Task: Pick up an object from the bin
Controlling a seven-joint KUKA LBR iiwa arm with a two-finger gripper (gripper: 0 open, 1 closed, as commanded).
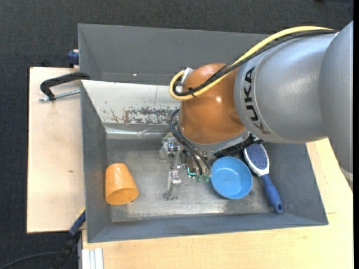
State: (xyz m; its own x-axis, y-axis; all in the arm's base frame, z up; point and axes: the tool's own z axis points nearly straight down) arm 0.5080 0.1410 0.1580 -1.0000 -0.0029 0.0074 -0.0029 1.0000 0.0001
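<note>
Orange cup: lies at the left of the bin floor, apparently on its side with the wide mouth toward the near wall, apart from everything else and untouched. Next along, the gripper hangs low over bare floor near the middle of the bin, between the cup and the blue bowl. Nothing is seen in its grasp, and I cannot tell from this view whether it is released or clenched. The arm's orange wrist cover sits above it and hides the floor behind. The blue bowl stands upright, mouth up, right of the gripper and close to it. A brush with a white bristle head and a blue handle lies just beside the bowl on its right, handle running toward the near right corner; whether the two touch is not clear. Judgement on progress: the arm is down in the bin but no object is lifted or visibly gripped, so the pick itself is not yet done. Left to do: settle on a thing, close on it, and raise it clear of the bin.
</note>
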